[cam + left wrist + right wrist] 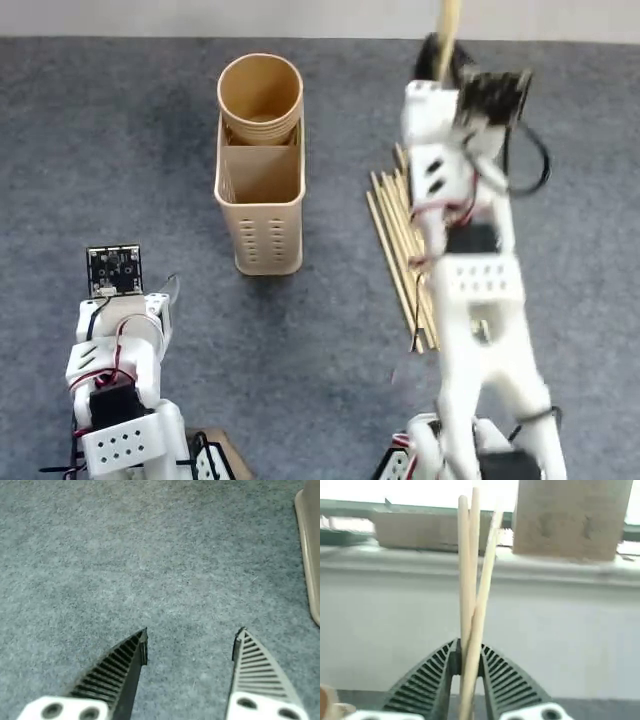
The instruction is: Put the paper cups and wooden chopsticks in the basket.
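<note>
Wooden chopsticks (392, 232) lie in a loose pile on the grey table (120, 140), to the right of the basket (262, 235) when seen from above. Stacked paper cups (260, 95) stand in the basket's far compartment. The right arm (470, 290) stretches raised over the pile. The left arm (115, 360) sits folded low at the near left.

From the left wrist, the left claw (192, 640) hangs over the table, jaws apart.

From the right wrist, the right claw (468, 660) is clamped on a few held sticks (470, 570), pointing level towards a pale wall (570, 625).

Even, bright light w/ soft, faint shadows
</note>
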Available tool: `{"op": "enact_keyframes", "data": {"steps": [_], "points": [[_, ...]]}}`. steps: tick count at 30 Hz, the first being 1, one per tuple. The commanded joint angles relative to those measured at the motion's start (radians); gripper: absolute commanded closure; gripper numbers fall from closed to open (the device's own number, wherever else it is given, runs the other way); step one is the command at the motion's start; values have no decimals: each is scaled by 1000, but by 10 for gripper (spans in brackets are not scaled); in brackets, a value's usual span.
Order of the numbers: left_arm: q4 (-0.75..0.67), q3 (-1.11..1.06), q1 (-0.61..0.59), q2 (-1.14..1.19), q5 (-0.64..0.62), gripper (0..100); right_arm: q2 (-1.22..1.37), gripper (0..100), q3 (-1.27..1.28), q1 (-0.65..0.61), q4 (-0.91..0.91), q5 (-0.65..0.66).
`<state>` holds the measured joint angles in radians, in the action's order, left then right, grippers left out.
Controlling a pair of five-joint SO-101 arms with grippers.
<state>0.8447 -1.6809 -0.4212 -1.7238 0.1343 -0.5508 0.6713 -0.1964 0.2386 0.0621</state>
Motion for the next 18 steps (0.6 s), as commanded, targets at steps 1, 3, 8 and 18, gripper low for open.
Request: {"op": "enact_keyframes", "data": {"steps": [1, 3, 8, 18], "points": [[5, -21, 18, 7, 14, 723, -189, 994, 101, -101, 73, -12], [5, -21, 18, 7, 14, 723, -239, 994, 131, -159, 102, -12], [5, -21, 16, 7, 14, 723, -257, 994, 137, -255, 131, -9], [5, -21, 16, 7, 14, 723, -189, 994, 33, -328, 199, -11]]}}
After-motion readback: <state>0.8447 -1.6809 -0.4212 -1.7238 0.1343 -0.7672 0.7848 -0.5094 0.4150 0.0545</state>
